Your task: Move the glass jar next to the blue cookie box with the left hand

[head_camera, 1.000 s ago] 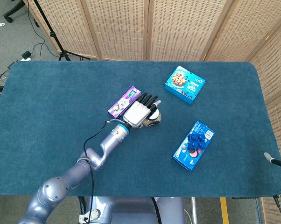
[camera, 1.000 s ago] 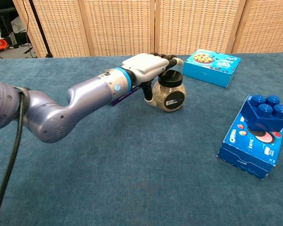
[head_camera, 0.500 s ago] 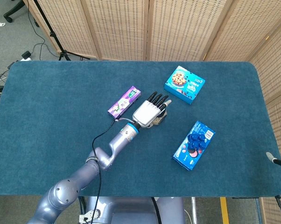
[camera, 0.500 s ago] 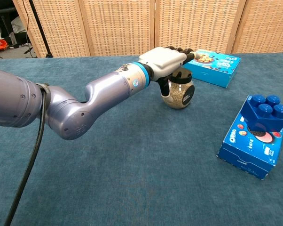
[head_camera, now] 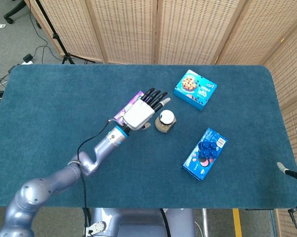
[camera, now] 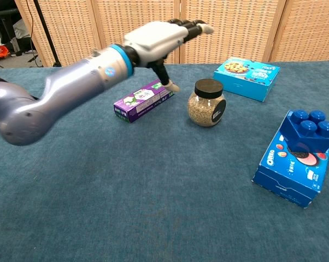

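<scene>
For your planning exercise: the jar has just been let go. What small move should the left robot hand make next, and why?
Probably draw the left robot hand back toward the robot. It is open and raised clear of the lidded glass jar, which stands upright on the blue table, beside the light-blue cookie box but apart from it.

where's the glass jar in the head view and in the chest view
Head view: glass jar stands just right of centre, right of the left hand.
Chest view: jar stands right of centre, upright.
Shared landmark: the purple box lies to its left in both.
</scene>
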`<state>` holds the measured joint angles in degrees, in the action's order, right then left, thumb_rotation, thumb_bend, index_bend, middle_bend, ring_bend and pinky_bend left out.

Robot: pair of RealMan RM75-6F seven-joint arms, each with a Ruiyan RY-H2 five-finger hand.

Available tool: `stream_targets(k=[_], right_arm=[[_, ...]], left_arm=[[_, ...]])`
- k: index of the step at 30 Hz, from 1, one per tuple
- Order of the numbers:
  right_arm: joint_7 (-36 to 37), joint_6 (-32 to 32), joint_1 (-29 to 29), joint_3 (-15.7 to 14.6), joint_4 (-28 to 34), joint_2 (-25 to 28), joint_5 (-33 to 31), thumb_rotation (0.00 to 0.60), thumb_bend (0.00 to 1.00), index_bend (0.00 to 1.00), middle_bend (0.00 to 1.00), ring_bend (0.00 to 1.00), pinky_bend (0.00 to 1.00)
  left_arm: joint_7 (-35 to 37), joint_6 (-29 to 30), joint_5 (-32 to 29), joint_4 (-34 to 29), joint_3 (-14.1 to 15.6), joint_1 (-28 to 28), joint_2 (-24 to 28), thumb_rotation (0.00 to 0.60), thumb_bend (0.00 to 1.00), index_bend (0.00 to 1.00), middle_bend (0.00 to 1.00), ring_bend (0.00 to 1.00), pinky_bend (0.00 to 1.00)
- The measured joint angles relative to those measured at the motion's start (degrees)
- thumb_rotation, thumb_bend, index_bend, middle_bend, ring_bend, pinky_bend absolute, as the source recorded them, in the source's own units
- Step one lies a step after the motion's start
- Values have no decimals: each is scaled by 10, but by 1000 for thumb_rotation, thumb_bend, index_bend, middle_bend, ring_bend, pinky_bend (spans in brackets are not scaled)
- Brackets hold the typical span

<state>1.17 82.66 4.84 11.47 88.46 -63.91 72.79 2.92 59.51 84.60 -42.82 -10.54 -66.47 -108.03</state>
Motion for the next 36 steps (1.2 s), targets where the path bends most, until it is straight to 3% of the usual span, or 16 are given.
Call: stream_targets(k=[7,17,24,29,36], right_arm=[[1,7,-3,-4,10,5,11,600,0,0,0,0,0],[0,9,-3,-10,19,7,24,600,0,0,0,0,0],[10,18,-5,-18,37,14,51,600,0,0,0,0,0],[14,29,-10,-26,46,21,70,600,0,0,0,0,0],[2,41,-15,-29,47,24,74,600,0,0,0,0,0]], left_arm=[[-43,44,5,-193,19,69,147,600,0,0,0,0,0],[-106,141,-37,-440,55,229,342,600,0,0,0,0,0],[-103,229,-59,-507,103,360,409,600,0,0,0,0,0],[-63,291,-65,-509,139,456,414,600,0,0,0,0,0],[-58,348,-98,-503,149,546,398,600,0,0,0,0,0]])
